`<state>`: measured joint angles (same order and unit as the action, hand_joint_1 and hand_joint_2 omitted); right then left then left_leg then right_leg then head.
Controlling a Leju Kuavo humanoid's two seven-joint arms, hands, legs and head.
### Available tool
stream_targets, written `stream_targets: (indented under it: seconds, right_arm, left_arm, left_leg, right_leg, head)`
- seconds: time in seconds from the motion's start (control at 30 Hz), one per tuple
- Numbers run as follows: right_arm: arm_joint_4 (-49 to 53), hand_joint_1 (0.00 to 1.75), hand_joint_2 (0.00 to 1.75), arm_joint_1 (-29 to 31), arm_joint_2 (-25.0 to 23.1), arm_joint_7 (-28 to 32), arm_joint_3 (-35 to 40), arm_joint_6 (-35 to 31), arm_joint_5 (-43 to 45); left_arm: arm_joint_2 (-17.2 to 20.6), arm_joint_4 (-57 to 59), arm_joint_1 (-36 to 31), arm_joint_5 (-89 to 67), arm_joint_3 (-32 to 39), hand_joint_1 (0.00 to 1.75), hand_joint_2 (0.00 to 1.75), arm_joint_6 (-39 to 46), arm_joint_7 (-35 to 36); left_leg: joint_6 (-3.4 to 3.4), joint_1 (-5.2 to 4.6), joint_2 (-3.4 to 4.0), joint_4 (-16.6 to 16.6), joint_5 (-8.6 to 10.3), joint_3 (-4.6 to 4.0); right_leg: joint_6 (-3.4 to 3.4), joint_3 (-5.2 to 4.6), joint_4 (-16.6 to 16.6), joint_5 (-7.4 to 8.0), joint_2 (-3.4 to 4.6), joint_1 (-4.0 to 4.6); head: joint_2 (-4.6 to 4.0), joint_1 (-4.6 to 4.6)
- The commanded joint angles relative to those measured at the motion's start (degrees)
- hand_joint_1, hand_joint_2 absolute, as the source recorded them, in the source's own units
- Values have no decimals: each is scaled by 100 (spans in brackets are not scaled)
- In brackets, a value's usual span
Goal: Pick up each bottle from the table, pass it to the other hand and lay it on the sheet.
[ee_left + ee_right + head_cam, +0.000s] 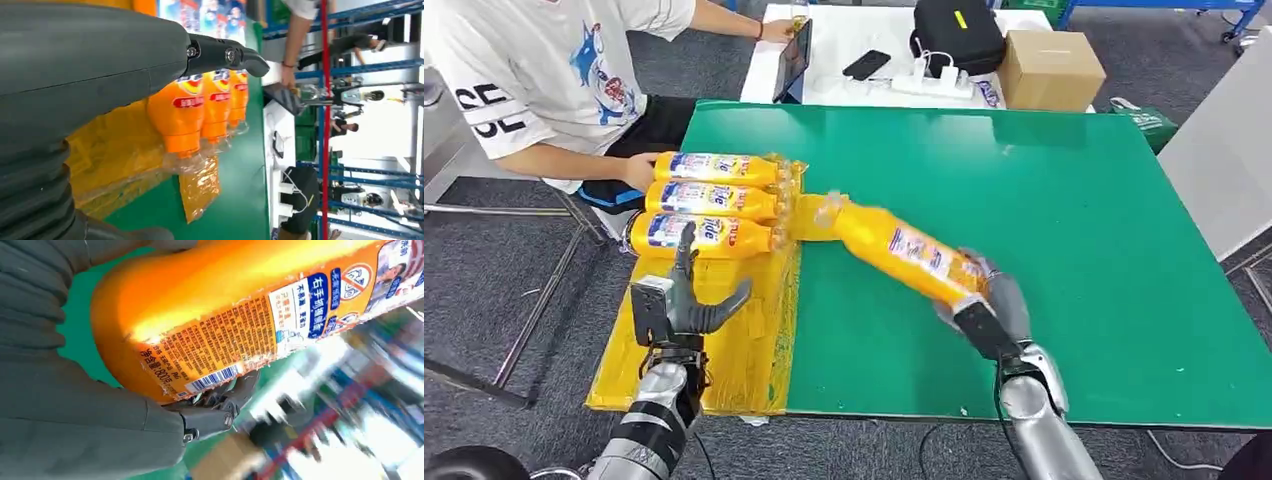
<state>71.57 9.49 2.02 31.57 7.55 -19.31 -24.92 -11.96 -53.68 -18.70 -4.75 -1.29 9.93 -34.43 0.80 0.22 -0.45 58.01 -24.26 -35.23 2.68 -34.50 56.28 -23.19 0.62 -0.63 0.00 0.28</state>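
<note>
Orange labelled bottle (894, 248), cap end apparently blurred, gripped by right hand (989, 300).

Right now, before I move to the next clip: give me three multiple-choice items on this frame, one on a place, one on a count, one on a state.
1. Where do the lying bottles rest?
A. on the yellow sheet
B. on the white table
C. on the floor

2. How many bottles lie there?
A. one
B. three
C. five

3. What is the right hand doing?
A. hanging open
B. holding a bottle
C. pressing the box

Answers:
1 A: they lie side by side at the sheet's far end.
2 B: three lie in a row.
3 B: its fingers wrap the bottle's base.
</note>
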Motion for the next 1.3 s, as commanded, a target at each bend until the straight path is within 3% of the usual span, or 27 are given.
stream_targets:
  seconds: [0.03,0.17,0.3,0.37,0.5,0.57,0.77,1.3]
  right_arm:
    - [1300,175,175,-304,-790,423,-834,-580,389]
    - [1582,175,175,-472,-863,574,-1047,-742,641]
    - [1413,175,175,-569,-859,643,-1167,-405,844]
    - [1352,175,175,-586,-880,697,-1156,-388,844]
    - [726,175,175,-723,-793,795,-599,533,641]
    - [217,175,175,-707,-926,843,-289,877,597]
    - [-715,175,175,-607,-1252,843,913,887,803]
    - [-1710,175,175,-178,-1361,843,1943,646,564]
  left_arm:
    - [-60,-80,-57,343,-257,0,175,-261,235]
    - [-39,-235,-14,617,-351,0,175,-518,409]
    - [66,-731,297,1677,-558,0,175,-1804,804]
    - [67,-787,347,1673,-599,0,175,-1799,804]
    - [353,-1004,545,2475,-1096,0,175,-3272,947]
    - [431,-1110,631,2516,-1321,0,175,-3589,926]
    - [478,-1385,729,2124,-1664,0,175,-3532,713]
    - [532,-780,497,1727,-1876,0,175,-3324,820]
  left_leg:
    - [-3,2,3,3,-10,3]
    - [-3,-3,-7,2,-6,-3]
    - [-2,0,-1,0,-7,-3]
    - [-2,1,7,-1,-11,3]
    - [-4,3,10,-7,-12,14]
    - [-5,6,17,-10,-11,13]
    - [-7,10,26,-7,-12,4]
    - [-4,4,9,-8,-7,-5]
  right_leg:
    - [-7,5,1,-9,-5,4]
    - [-7,0,2,-10,-15,-1]
    - [-6,0,-3,-6,-8,1]
    - [-7,4,-6,-6,-1,3]
    - [-9,13,-11,-7,1,5]
    - [-9,11,-16,-2,10,8]
    - [-11,0,-11,-1,20,11]
    - [-9,-7,-8,-5,3,4]
  head:
    - [0,2]
    - [0,4]
    - [0,2]
    - [0,4]
    - [0,2]
    - [0,0]
    - [0,2]
    - [0,4]
